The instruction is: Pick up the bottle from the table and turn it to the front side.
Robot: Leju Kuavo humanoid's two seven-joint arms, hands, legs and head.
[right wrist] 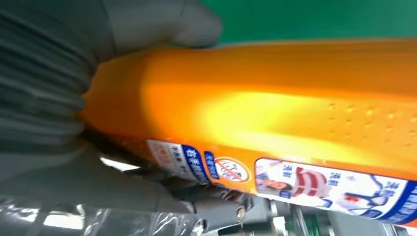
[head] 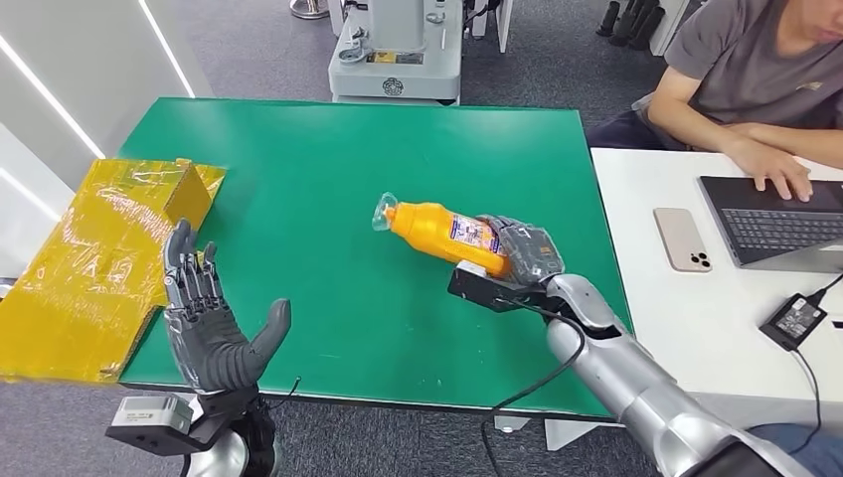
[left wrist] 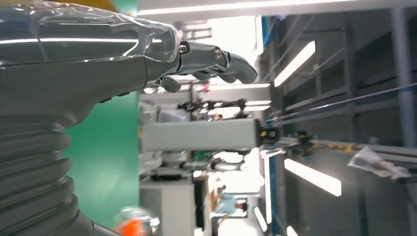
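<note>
Orange bottle lying on its side over the middle of the green counter, clear cap end pointing away toward the far left, blue-and-white label showing along its side. Right hand wrapped round the bottle's base end, fingers clamped on it. Left hand raised at the near left edge, fingers up and apart, holding nothing. Yellow box just beside it.

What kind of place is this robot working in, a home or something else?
Likely a robotics lab or office, not a home: a green work table, a person typing on a laptop at a white desk, and grey machine equipment on a carpeted floor.
</note>
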